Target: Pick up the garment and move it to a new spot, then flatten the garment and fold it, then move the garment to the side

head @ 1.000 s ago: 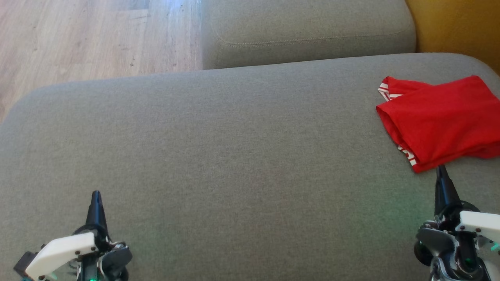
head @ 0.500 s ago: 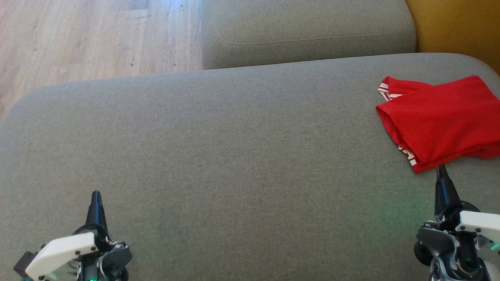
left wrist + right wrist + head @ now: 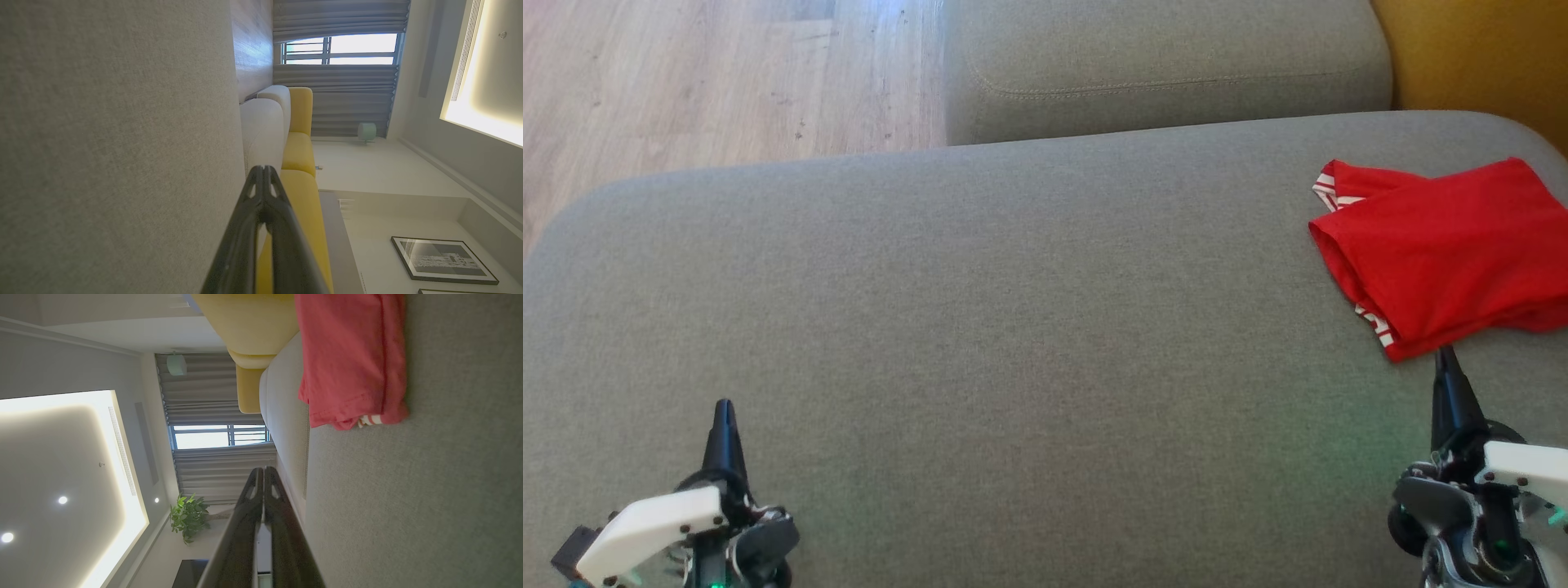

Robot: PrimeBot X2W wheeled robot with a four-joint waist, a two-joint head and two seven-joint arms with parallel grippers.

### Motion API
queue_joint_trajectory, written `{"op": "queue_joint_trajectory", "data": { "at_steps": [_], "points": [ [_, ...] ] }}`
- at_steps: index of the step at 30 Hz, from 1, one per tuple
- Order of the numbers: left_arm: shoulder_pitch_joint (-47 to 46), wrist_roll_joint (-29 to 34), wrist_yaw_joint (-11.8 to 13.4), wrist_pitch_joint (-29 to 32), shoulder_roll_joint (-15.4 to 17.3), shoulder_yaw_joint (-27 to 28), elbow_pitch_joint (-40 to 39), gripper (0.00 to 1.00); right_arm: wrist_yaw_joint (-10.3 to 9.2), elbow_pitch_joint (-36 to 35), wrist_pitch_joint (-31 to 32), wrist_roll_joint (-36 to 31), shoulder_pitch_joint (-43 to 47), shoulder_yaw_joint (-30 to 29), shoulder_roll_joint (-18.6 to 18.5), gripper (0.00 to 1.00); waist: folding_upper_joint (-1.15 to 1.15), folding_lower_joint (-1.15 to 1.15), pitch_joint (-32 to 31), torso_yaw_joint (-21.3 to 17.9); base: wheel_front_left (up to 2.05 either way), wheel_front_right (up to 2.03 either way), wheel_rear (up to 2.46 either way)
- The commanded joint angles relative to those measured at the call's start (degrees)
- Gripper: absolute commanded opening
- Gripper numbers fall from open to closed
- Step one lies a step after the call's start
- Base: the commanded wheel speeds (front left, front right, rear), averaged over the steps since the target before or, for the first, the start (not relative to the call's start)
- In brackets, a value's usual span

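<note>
Folded red garment [image 3: 1445,253] at right edge of frame, lying on grey cushion [image 3: 1013,327]. Right gripper [image 3: 1445,353] at lower right, fingers clenched together on nothing, tip just beside garment's near corner. Left gripper [image 3: 723,406] at lower left, likewise clenched empty, well apart from garment.

The red garment [image 3: 1445,253] lies folded into a flat, slightly skewed packet at the far right of the grey cushion [image 3: 1013,327]. Red-and-white striped trim peeks out at its upper left corner and along its lower left edge
</note>
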Motion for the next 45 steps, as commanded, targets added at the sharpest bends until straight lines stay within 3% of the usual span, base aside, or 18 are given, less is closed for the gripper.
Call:
{"op": "queue_joint_trajectory", "data": {
  "at_steps": [1,45],
  "points": [
    [-2.9,0.5,-0.4,0.2,0.2,2.3,-1.6,0.00,-0.04,-2.1,0.3,-0.2,-2.9,1.2,-0.2,0.00,0.00,0.00,0.0,0.0,0.00,0.00,0.00],
    [-2.9,0.5,-0.4,0.2,0.2,2.3,-1.6,0.00,-0.04,-2.1,0.3,-0.2,-2.9,1.2,-0.2,0.00,0.00,0.00,0.0,0.0,0.00,0.00,0.00]
  ]
}}
